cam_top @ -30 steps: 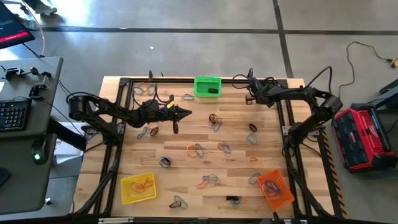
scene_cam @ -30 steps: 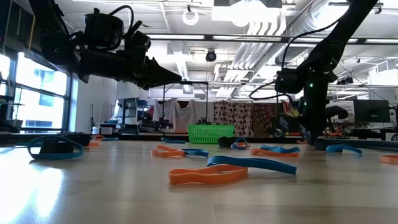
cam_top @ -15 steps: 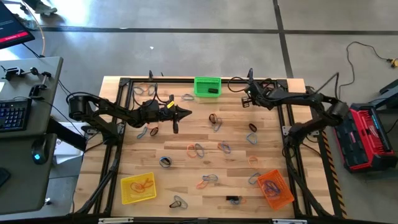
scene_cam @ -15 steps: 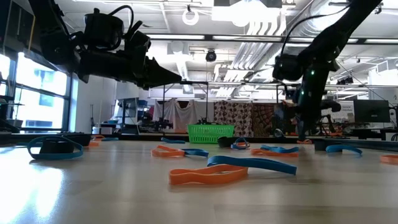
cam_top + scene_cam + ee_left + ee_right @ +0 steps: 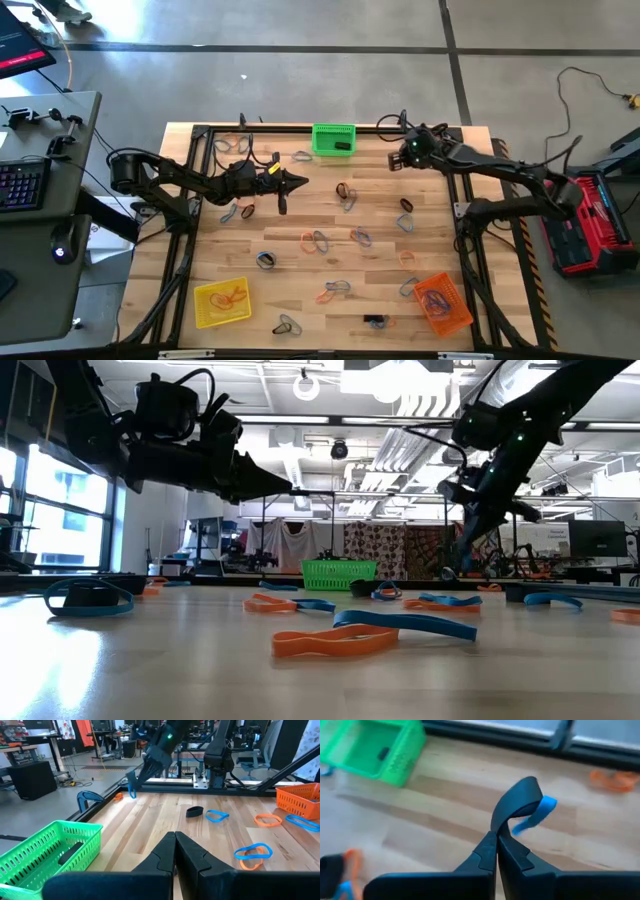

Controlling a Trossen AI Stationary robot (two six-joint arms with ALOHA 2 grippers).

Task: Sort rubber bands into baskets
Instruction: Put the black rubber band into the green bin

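- Rubber bands (image 5: 316, 240) are lying all over the wooden table (image 5: 300, 290), in orange, blue and black. Most are sitting in the middle, between the 3 baskets.
- The right gripper (image 5: 496, 836) is squeezing shut on 1 blue rubber band (image 5: 534, 814). The band is dangling off the tips, up above the table.
- In the high view, the right gripper (image 5: 393, 164) is hanging over the far edge of the table, just to the right of the green basket (image 5: 333, 139).
- The green basket is sitting at the far edge of the table and is holding 1 black thing.
- The yellow basket (image 5: 222, 302) is sitting at the near left corner, with orange bands in it.
- The orange basket (image 5: 443, 304) is sitting at the near right corner, with a blue band in it.
- The left gripper (image 5: 301, 181) is waiting above the left half of the table. It is closed, with nothing in it.
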